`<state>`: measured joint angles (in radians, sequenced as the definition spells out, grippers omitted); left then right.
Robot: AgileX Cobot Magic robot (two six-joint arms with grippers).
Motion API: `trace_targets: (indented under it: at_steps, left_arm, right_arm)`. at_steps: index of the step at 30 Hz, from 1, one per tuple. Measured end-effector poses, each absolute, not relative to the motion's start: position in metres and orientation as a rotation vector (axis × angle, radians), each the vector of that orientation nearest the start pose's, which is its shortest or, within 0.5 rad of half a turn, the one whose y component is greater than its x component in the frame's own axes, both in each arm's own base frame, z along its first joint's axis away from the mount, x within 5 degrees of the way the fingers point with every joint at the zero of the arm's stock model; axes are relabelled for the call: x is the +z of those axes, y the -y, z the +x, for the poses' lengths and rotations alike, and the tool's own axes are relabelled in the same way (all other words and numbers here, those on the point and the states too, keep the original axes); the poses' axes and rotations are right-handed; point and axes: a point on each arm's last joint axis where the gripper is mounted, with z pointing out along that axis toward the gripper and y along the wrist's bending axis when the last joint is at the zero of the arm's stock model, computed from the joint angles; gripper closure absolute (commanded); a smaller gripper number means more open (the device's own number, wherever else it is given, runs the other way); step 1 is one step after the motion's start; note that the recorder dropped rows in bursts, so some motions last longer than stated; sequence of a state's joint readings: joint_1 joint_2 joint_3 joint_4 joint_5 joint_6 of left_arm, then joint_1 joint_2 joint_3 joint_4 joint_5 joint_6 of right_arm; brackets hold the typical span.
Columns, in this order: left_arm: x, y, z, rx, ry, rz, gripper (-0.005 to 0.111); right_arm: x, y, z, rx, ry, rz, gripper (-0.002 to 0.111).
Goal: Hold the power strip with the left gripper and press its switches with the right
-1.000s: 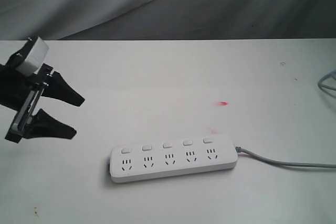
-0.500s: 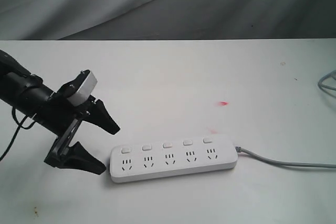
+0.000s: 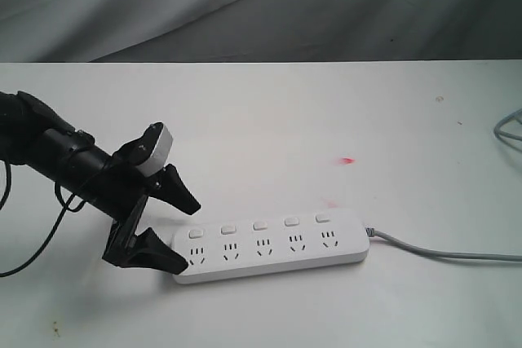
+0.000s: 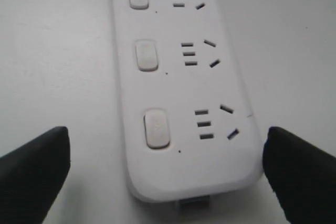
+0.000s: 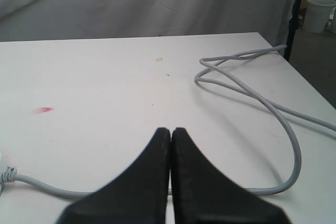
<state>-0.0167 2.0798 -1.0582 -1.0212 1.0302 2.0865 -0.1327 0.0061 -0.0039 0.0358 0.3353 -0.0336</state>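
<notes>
strip [image 3: 277, 260] end is straddled by left gripper [image 3: 189, 235], fingers [image 4: 31, 171] spread wide; right gripper [image 5: 170, 135] is clamped together, nothing held.

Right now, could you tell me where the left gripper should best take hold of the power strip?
Grip the cordless end of the power strip across its narrow width, approaching lengthwise from that end. The bar lies flat with the cord leaving the far end, and the open left gripper straddles this end.

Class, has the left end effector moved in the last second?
Yes. The left end effector moved right toward the power strip, now straddling its left end.
</notes>
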Motion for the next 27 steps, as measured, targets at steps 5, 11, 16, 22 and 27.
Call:
trace_targets:
  at_steps: [5,11,16,22,27]
  left_arm:
    - [0.0993,0.0715,0.3303,-0.921,-1.956,1.627,0.014]
    - [0.099,0.0712,0.3296,-0.922,-1.954,1.639,0.014]
    - [0.0988,0.0709,0.3292,-0.921,-1.953,1.647,0.014]
    - [0.0984,0.0705,0.3288,-0.92,-1.953,1.657,0.014]
    - [0.0984,0.0711,0.3287,-0.92,-1.952,1.659,0.014]
  right_arm:
    - [0.1839,0.0061,0.0536,-0.083,-1.818,0.113,0.108]
    - [0.1839,0.0061,0.0536,-0.083,-1.818,0.113,0.108]
    - [0.1839,0.0061,0.0536,-0.083,-1.818,0.113,0.108]
    - [0.1839,0.0061,0.0536,-0.083,-1.818,0.113,0.108]
    - [0.1839,0.0061,0.0536,-0.083,-1.818,0.113,0.108]
